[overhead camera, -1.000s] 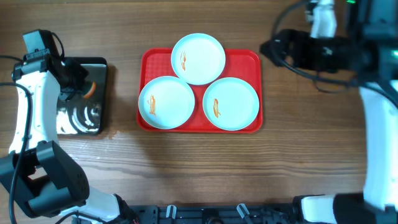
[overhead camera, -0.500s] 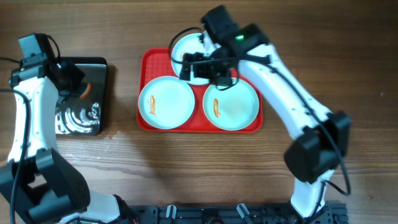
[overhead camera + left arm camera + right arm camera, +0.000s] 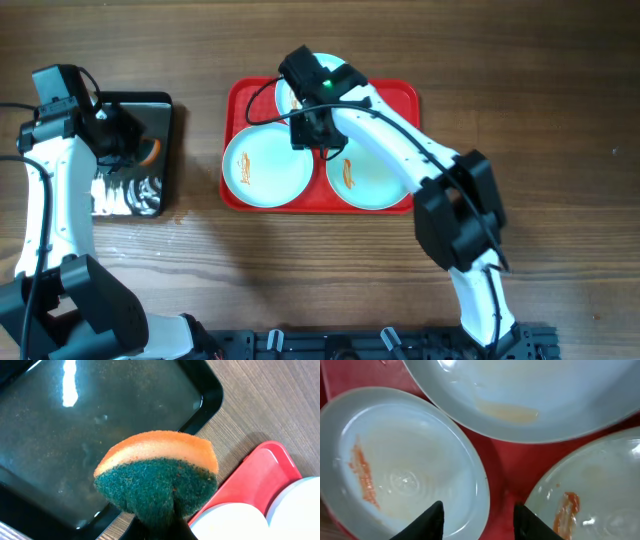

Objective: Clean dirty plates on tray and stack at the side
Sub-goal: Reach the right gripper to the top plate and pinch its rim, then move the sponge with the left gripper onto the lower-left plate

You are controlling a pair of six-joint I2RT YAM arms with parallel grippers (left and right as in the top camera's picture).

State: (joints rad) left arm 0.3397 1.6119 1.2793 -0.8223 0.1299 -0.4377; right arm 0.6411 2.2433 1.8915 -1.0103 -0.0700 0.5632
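Three pale plates lie on the red tray [image 3: 402, 92], each with an orange smear: front left [image 3: 262, 168], front right [image 3: 375, 172], and a back one [image 3: 288, 92] half hidden under my right arm. My right gripper [image 3: 312, 135] hangs low over the tray and is open. In the right wrist view its left finger [image 3: 431, 521] is over the front left plate [image 3: 405, 470] and its right finger [image 3: 530, 521] over bare tray [image 3: 506, 472], with that plate's rim between them. My left gripper [image 3: 128, 140] is shut on an orange and green sponge [image 3: 160, 475].
A glossy black tray [image 3: 130, 195] with water in it stands at the left, under the sponge. Its corner [image 3: 210, 395] lies close to the red tray's left edge [image 3: 250, 480]. Bare wooden table surrounds both trays.
My right arm swung in from the far right and came down between the plates. Its jaws have narrowed. The left arm has barely moved, sponge still held.
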